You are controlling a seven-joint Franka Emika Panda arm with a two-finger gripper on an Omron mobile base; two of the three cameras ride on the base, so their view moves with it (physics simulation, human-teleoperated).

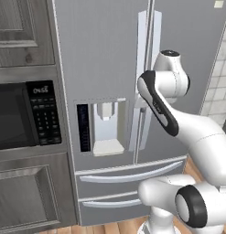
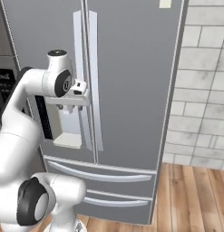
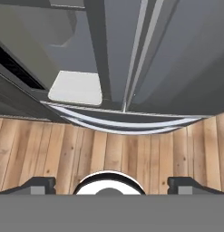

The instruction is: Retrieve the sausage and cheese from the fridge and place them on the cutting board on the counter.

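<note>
the tall silver-grey french-door fridge (image 1: pixel 105 68) stands shut, both doors closed and the two lower drawers pushed in, so the sausage and cheese must, by my judgement, be behind those doors; neither can be seen. the white arm's two-finger gripper (image 2: pixel 68 108) hangs pointing downward just in front of the left door's long pale vertical handle (image 2: pixel 79 68), right beside the seam between the doors. in the hand view the two dark fingertips (image 3: pixel 38 185) stand far apart with nothing between them: the gripper is open and holds nothing.

the step in hand looks like opening a fridge door. to do it well, the gripper should turn so its open jaws straddle the handle bar across its narrow side, not along its length, close on the bar at about mid height, and then pull along an arc around the hinge at the door's outer edge rather than straight back, or the fingers may slip off. the right door's matching handle (image 2: pixel 96 77) sits close by, so the fingers must take one bar only.

readable writing: the black microwave (image 1: pixel 23 114) beside the fridge shows a small lit display above its keypad, too blurred to read with certainty. a small pale tag at the top of the right door carries no legible text.
</note>
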